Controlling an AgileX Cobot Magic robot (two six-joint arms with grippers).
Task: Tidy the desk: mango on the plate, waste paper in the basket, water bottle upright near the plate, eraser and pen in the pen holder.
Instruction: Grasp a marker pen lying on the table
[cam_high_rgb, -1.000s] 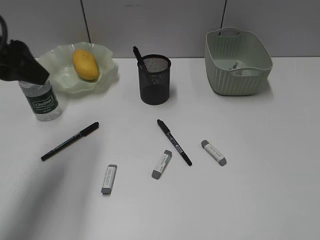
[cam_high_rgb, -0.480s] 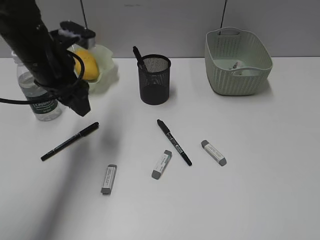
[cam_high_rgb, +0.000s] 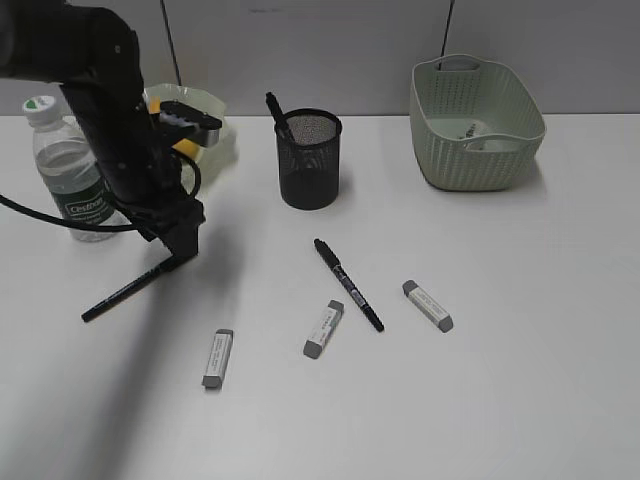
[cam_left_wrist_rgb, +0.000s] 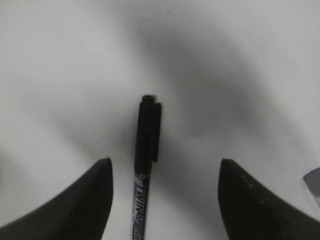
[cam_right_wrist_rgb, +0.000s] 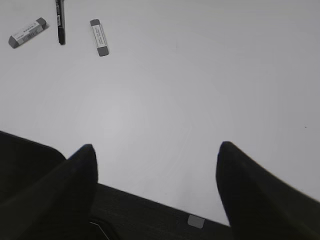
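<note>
The smooth yellow oval mango was noted in the pale green, wavy-rimmed translucent plate, mostly hidden behind the left arm. The clear plastic water bottle, with dark green label and white cap, stood upright just beside that plate. A crumpled white-grey scrap of waste paper was seen inside the pale green woven-pattern plastic basket. One black pen was already standing in the black wire-mesh cylindrical pen holder. Those steps were judged done.

Left on the plain white matte desk were two slim black marker pens and three grey-ended rectangular erasers in white sleeves: left pen, centre pen, erasers.

The left gripper was recorded low over the cap end of the left pen, its dark jaws spread apart with the glossy barrel lying between them (contact was not evident in the wrist view). The right gripper was recorded with jaws apart, empty, over bare desk, well away from the erasers.
</note>
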